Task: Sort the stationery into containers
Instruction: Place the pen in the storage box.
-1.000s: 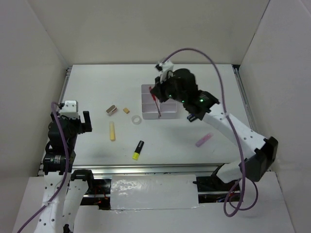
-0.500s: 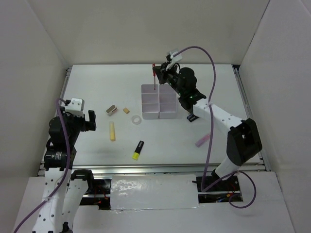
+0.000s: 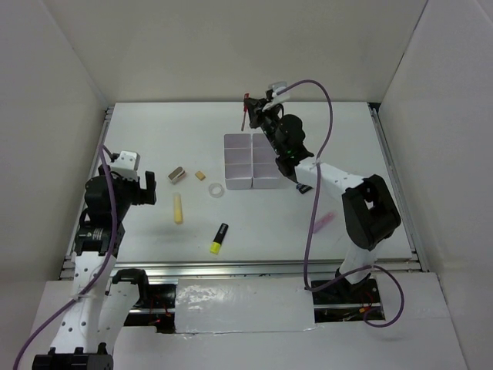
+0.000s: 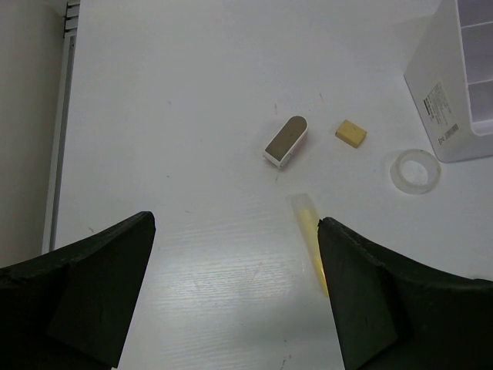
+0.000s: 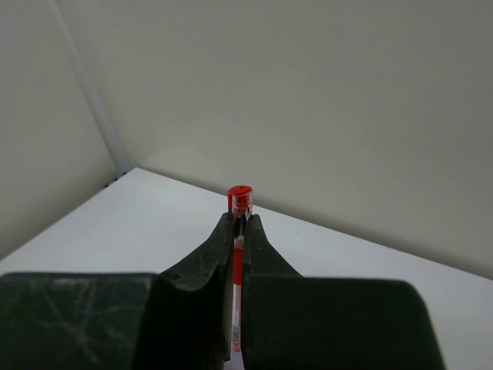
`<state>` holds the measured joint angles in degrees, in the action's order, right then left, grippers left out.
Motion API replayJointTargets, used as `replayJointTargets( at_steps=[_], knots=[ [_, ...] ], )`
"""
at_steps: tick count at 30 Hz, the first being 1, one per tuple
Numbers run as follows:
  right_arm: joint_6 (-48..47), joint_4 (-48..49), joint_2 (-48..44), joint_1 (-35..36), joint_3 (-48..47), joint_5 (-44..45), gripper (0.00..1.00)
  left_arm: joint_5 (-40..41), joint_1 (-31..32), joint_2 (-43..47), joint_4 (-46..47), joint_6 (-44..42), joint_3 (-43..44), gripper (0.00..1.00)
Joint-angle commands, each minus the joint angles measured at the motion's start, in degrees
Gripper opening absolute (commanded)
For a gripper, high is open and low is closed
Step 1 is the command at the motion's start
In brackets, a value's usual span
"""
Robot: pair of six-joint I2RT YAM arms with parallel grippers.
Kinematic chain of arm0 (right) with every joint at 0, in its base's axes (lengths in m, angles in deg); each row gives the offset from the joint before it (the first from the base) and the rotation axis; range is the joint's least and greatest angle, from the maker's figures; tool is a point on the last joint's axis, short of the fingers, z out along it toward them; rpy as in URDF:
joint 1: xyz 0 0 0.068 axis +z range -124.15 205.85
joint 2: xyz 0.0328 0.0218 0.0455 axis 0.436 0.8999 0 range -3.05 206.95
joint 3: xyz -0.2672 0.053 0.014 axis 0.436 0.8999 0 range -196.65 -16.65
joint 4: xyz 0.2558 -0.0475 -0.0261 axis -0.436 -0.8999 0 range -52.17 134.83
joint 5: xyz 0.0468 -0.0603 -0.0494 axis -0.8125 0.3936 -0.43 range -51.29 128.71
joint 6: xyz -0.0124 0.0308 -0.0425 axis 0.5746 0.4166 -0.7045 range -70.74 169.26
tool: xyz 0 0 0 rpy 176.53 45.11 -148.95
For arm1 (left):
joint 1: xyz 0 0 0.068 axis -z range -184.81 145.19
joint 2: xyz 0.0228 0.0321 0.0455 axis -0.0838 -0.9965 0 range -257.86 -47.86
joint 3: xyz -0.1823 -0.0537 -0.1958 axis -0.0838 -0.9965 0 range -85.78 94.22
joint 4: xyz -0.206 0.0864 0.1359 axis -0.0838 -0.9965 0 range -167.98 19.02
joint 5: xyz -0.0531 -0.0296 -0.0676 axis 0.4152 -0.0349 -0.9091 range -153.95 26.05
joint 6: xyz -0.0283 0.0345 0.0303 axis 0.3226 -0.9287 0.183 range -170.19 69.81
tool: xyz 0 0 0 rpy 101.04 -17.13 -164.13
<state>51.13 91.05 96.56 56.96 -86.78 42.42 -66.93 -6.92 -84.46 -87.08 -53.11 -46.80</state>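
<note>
Moved a little farther back than half a second ago, the right gripper (image 5: 239,225) is clamped on the red pen (image 5: 240,197), which is held upright just past the far-left corner of the white containers (image 3: 252,159). The left gripper (image 4: 235,225) hangs with jaws apart above the pale yellow stick (image 4: 308,231), with the metal clip (image 4: 286,141), tan eraser (image 4: 350,132) and clear tape ring (image 4: 414,171) beyond it.

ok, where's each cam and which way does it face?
Top external: above and behind the robot, looking down on table; left arm and right arm show.
Left wrist: on left arm, looking down at metal clip and tan eraser; left jaws open.
Right wrist: on right arm, facing the back wall; right jaws shut on red pen.
Shared: metal clip in top and left wrist.
</note>
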Motion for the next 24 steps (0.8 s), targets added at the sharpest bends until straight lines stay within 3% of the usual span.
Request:
replayJointTargets(
  at_steps=[1, 19, 22, 24],
  knots=[
    [1.12, 5.73, 0.85, 0.26, -0.89, 1.74, 0.00, -0.44, -0.09, -0.84, 3.53, -0.86, -0.13, 0.99],
    [-0.73, 7.75, 7.26, 1.14, 2.71, -0.89, 0.03, 0.17, -0.09, -3.30, 3.88, -1.13, -0.31, 0.99],
    [-1.25, 8.36, 8.05, 1.41, 3.24, -0.89, 0.17, 0.08, -0.09, -4.00, 3.97, -1.30, -0.05, 0.99],
    [-1.25, 8.01, 8.49, 1.32, 3.07, -0.89, 0.35, 0.17, -0.26, -4.35, 4.32, -1.30, 0.04, 0.99]
  ],
)
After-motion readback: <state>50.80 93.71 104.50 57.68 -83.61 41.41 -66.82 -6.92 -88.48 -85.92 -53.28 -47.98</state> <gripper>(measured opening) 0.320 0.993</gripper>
